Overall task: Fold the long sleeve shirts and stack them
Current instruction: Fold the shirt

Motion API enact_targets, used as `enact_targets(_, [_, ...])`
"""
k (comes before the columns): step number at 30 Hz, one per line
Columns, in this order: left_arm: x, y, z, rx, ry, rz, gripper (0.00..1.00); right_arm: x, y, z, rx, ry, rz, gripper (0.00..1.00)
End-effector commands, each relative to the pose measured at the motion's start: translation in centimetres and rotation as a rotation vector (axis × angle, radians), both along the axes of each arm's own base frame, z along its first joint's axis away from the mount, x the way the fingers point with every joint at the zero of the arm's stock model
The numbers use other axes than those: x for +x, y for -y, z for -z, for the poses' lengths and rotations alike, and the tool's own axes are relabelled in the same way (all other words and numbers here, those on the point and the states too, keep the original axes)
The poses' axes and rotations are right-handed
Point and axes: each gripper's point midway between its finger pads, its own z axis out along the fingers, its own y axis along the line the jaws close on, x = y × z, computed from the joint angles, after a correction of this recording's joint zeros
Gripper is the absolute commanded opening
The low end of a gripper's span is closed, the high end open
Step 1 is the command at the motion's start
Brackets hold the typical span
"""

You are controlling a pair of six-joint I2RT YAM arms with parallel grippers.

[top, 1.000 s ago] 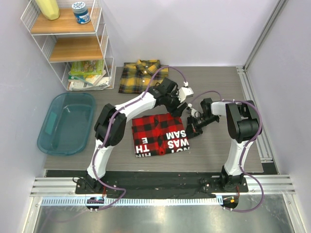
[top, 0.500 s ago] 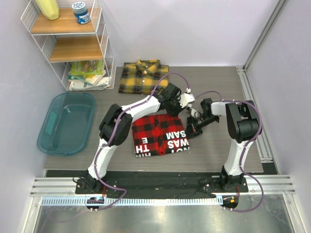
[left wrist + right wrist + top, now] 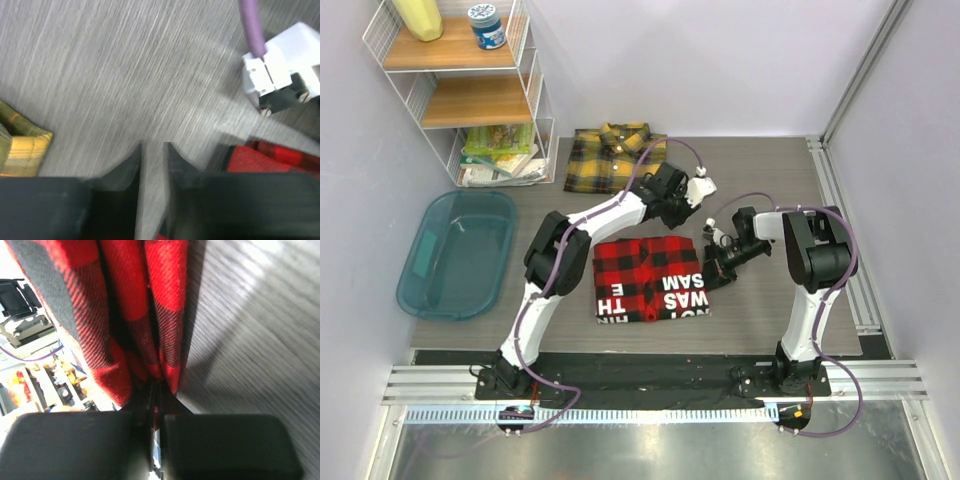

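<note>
Far left sit the teal tub and the wire rack, both well apart from the work. Next, at the back of the table, the yellow shirt lies folded, collar showing. The left gripper hangs over bare table btwn the two shirts, jaws just a slit apart w/ nothing in them. The red shirt lies folded mid-table, lettering up, near the yellow one but not on it, so stacking isn't done. At its right edge the right gripper is pinched tight on bunched red cloth. Our worry: w/ only one corner held, a lift prob lets the folds fall open or the layers slip out; also the arms are close, so cables could snag
</note>
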Motion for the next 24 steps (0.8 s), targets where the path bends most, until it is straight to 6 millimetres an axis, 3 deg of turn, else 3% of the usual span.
enact_targets(1, [0.8,-2.4,-8.0,-0.179,-0.058,-0.061,0.4,-0.6,0.3,-0.2,-0.018,-0.041,-0.029,0.18])
enact_targets(2, [0.0,-3.4,-8.4,-0.197,-0.106,-0.057,0.47,-0.4,0.7,-0.4,-0.021,-0.029,-0.034,0.21])
enact_targets(4, [-1.4,-6.7,-11.7,-0.265,-0.193,-0.063,0.51,0.1,1.6,-1.3,-0.041,-0.015,-0.03,0.32])
enact_targets(6, [-2.5,-10.4,-11.8,-0.291,-0.284,-0.119,0.54,1.4,3.1,-1.9,-0.086,0.055,-0.055,0.41])
enact_targets(8, [-5.3,-13.3,-12.1,-0.313,-0.382,-0.145,0.55,1.4,4.5,-2.9,-0.131,0.065,-0.076,0.46])
enact_targets(9, [-5.3,-15.4,-12.0,-0.331,-0.414,-0.214,0.54,2.3,5.9,-3.0,-0.178,0.122,-0.104,0.5])
enact_targets(11, [-7.7,-17.8,-11.1,-0.369,-0.496,-0.276,0.53,2.9,7.6,-3.5,-0.248,0.174,-0.135,0.51])
enact_targets(12, [-7.7,-19.5,-11.0,-0.413,-0.528,-0.34,0.52,4.0,8.9,-3.7,-0.3,0.238,-0.163,0.52])
enact_targets(14, [-9.6,-21.0,-9.1,-0.431,-0.611,-0.419,0.48,6.2,9.2,-5.5,-0.316,0.35,-0.182,0.52])
enact_targets(17, [-10.8,-22.5,-6.1,-0.433,-0.698,-0.532,0.36,10.2,7.2,-8.5,-0.262,0.504,-0.18,0.59])
enact_targets(19, [-11.3,-22.9,-3.9,-0.405,-0.76,-0.589,0.26,11.7,5.0,-10.0,-0.214,0.551,-0.199,0.6])
enact_targets(20, [-11.5,-23.0,-3.0,-0.386,-0.781,-0.609,0.24,13.5,4.1,-11.2,-0.194,0.604,-0.198,0.6])
enact_targets(21, [-11.7,-23.3,-1.4,-0.354,-0.825,-0.641,0.21,14.2,3.4,-11.8,-0.175,0.62,-0.202,0.6])
enact_targets(23, [-11.4,-23.8,0.0,-0.331,-0.845,-0.691,0.15,15.8,1.4,-14.0,-0.127,0.697,-0.221,0.61])
enact_targets(24, [-11.0,-24.0,0.6,-0.342,-0.852,-0.707,0.14,16.1,0.5,-14.2,-0.114,0.714,-0.244,0.61])
